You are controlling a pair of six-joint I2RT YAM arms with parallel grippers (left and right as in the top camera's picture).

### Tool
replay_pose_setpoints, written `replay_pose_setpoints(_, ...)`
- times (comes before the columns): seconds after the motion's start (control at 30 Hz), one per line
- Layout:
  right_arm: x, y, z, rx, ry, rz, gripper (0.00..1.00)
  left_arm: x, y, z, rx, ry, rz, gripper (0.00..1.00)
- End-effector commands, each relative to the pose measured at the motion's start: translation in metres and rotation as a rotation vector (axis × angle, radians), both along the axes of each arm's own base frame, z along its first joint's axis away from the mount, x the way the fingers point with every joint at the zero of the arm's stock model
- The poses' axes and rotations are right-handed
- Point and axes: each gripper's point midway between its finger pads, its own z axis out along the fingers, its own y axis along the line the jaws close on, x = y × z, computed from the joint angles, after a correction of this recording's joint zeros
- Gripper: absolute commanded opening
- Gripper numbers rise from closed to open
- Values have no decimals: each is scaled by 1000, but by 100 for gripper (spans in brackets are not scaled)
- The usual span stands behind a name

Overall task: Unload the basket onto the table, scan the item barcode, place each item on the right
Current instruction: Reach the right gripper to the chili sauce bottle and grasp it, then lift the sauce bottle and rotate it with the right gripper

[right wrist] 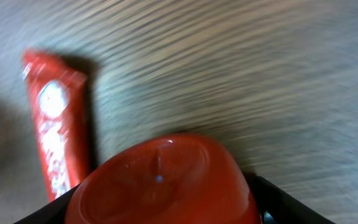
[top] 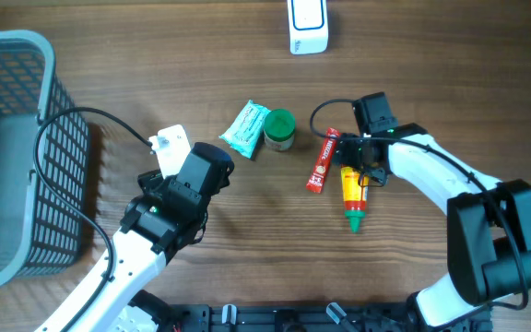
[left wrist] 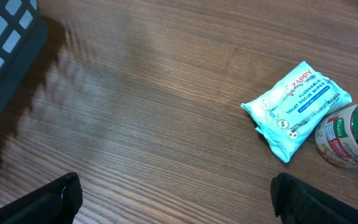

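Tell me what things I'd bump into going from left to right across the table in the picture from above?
basket → wipes pack → green-lidded jar → red packet → yellow bottle

Mock checkout table (top: 155,55): shopping basket (top: 7,55), packaged groceries (top: 246,129).
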Motion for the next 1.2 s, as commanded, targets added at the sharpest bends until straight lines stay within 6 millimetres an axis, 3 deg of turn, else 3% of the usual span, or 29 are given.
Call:
replay_pose_setpoints(0.0, 10, -17, 5, 66, 23, -334, 76, 0, 2, 1, 21, -6, 2, 100)
replay_pose_setpoints(0.13, 9, -39, 12, 93, 55, -533, 98, 1, 2, 1, 21, -7, 2, 100)
replay_pose_setpoints(0.23, 10, -50, 26, 112, 35, -577, 100, 0, 2, 1, 21, -6, 2, 100)
replay_pose_setpoints(0.5, 5, -62, 134, 144, -197, -543, 100, 1, 2, 1, 21, -7, 2, 100)
replay_pose_setpoints(0.63, -12, -87, 178, 51, -346, -557, 100, 1, 2, 1, 21, -7, 2, 100)
replay_pose_setpoints(0.7, -13, -89, 192, -7, -403, -432, 100, 0, 2, 1, 21, -6, 2, 100)
replay_pose_setpoints(0.73, -11, -84, 198, -59, -430, -253, 100, 1, 2, 1, 21, -7, 2, 100)
replay_pose_setpoints(0.83, -14, -59, 194, -38, -414, 41, 100, 1, 2, 1, 21, -7, 2, 100)
replay_pose_setpoints(0.93, -30, -26, 176, 156, -313, 95, 100, 1, 2, 1, 21, -7, 2, 100)
replay_pose_setpoints(1.03, -50, -9, 149, 272, -175, 75, 99, 0, 2, 1, 21, -6, 2, 100)
replay_pose_setpoints(1.17, -81, -9, 103, 277, 29, 3, 59, 1, 2, 1, 21, -7, 2, 100)
